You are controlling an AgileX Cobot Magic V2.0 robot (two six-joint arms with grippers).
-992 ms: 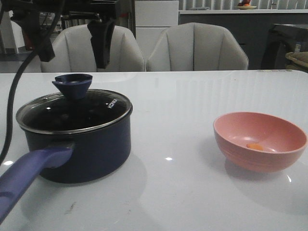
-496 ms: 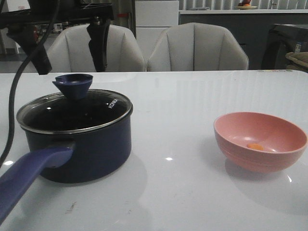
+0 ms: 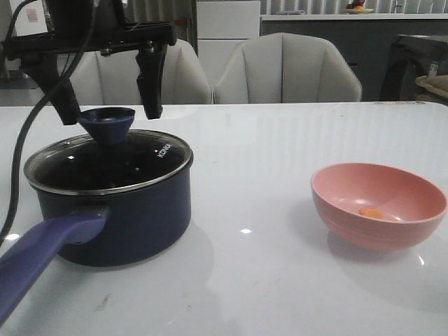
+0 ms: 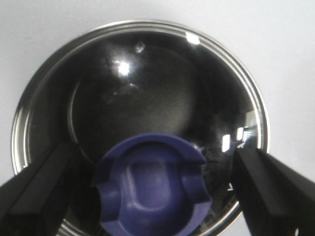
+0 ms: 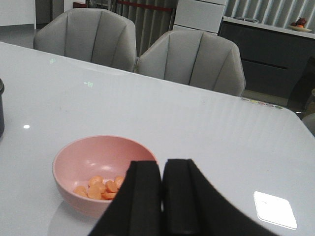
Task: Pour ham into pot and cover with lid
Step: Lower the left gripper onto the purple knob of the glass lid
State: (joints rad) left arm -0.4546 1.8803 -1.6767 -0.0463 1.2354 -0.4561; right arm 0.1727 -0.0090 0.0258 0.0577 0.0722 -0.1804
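The dark navy pot (image 3: 122,217) stands at the table's left, its purple-blue handle (image 3: 42,245) pointing toward the near edge. The glass lid (image 3: 105,164) sits on it, knob (image 3: 106,122) up. My left gripper (image 3: 110,116) hangs open over the lid, one finger on each side of the knob without touching it; in the left wrist view the knob (image 4: 152,184) lies between the spread fingers (image 4: 275,191). Several orange ham slices (image 5: 101,187) lie in the pink bowl (image 5: 93,157) at the right. My right gripper (image 5: 162,196) is shut and empty just beside the bowl.
Two grey chairs (image 3: 283,70) stand behind the table's far edge. A black cable (image 3: 17,154) hangs down at the left past the pot. In the front view the pink bowl (image 3: 378,203) rests well to the right of the pot, with bare tabletop between them.
My left gripper has come down from above the pot, and its open fingers now flank the lid's knob. Pot, lid and bowl have not moved.
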